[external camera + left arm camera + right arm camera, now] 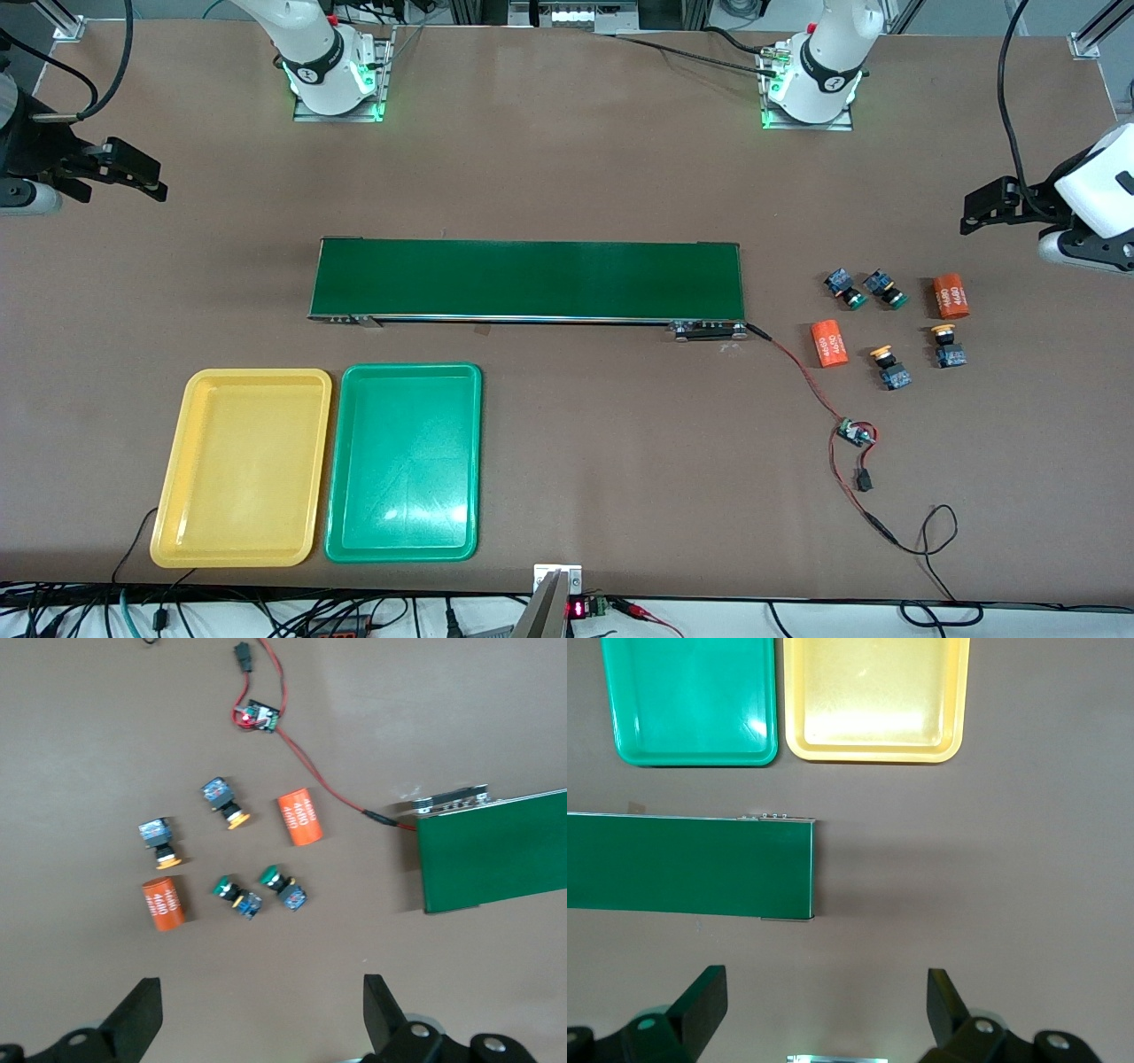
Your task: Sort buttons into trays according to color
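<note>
Table (567,177): brown surface, carrying all items below.

Conveyor belt (527,280): long, dark green, lying mid-table; one end only shows in each wrist view.

Yellow tray (190,532) and green tray (341,532): side by side, edges almost touching, nearer the front camera than the belt, toward the right arm's end of the table. Nothing lies in either. The right wrist view cuts off part of both.

Green-capped buttons: two, (846,289) and (886,289), lying on their sides just beside each other, toward the left arm's end of the table, past the belt's end.

Yellow-capped buttons: two, (891,367) and (948,347), nearer the front camera than the green pair, apart from each other. Whether they stand or lie tilted is hard to make out.

Orange cylinders: two, marked 4680, (829,343) and (951,296), lying flat among the buttons and touching none.

Circuit board (855,434): small, on a red wire (802,372) running from the belt's end; its detail is too small to read.

Left gripper (261,1014): jaws spread wide, holding nothing, raised over bare table near the button cluster; the front view cuts off most of the arm.

Right gripper (827,1005): jaws spread wide, holding nothing, raised over bare table at the right arm's end; the arm is likewise cut off at the edge.
</note>
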You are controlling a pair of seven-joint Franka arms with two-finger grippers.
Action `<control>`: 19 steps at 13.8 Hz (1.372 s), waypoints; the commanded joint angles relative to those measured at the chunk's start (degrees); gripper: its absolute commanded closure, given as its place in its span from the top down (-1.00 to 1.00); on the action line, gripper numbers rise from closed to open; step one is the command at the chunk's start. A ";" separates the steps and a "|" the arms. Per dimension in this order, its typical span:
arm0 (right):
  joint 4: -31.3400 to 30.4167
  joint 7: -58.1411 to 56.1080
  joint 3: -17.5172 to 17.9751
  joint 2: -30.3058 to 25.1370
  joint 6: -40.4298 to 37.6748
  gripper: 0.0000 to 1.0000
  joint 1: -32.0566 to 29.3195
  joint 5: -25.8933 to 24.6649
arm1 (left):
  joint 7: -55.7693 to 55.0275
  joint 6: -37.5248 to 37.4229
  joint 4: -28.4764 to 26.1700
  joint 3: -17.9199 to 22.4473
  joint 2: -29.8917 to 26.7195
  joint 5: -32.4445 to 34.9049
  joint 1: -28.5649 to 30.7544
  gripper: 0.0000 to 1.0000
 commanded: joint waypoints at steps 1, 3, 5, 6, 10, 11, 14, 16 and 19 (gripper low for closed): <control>-0.40 0.02 0.47 -0.80 -0.02 1.00 0.13 -0.79 | 0.28 0.16 2.13 0.47 1.38 -1.62 0.15 1.00; -0.40 0.02 0.48 -0.89 -0.19 1.00 0.13 -0.71 | 0.28 0.34 2.13 0.47 1.38 -1.18 0.15 1.00; -0.40 0.11 0.65 -0.80 0.51 1.00 0.30 -0.79 | 0.28 0.08 2.13 0.47 1.38 -1.09 0.15 1.00; -0.40 0.02 0.65 -0.80 0.77 1.00 0.22 -0.79 | 0.28 -0.01 2.04 0.47 1.38 -0.92 0.06 1.00; -0.40 0.02 0.65 -0.80 0.78 1.00 0.22 -0.79 | 0.11 -0.01 1.95 0.82 1.47 -0.83 0.24 1.00; -0.40 0.02 0.65 -0.89 0.60 1.00 0.22 -0.79 | 0.11 -0.01 2.04 0.74 1.64 -0.83 0.24 1.00; -0.40 0.02 0.65 -0.80 0.69 1.00 0.22 -0.79 | 0.11 -0.10 2.13 0.74 1.73 -0.83 0.24 1.00; -0.31 0.02 0.74 -0.80 0.78 1.00 0.30 -0.79 | 0.11 -0.10 2.22 0.74 2.52 -0.83 0.15 1.00; -0.40 0.02 1.18 -0.71 1.04 1.00 0.30 -0.88 | 0.55 -2.28 1.87 0.65 4.36 -0.39 0.15 1.00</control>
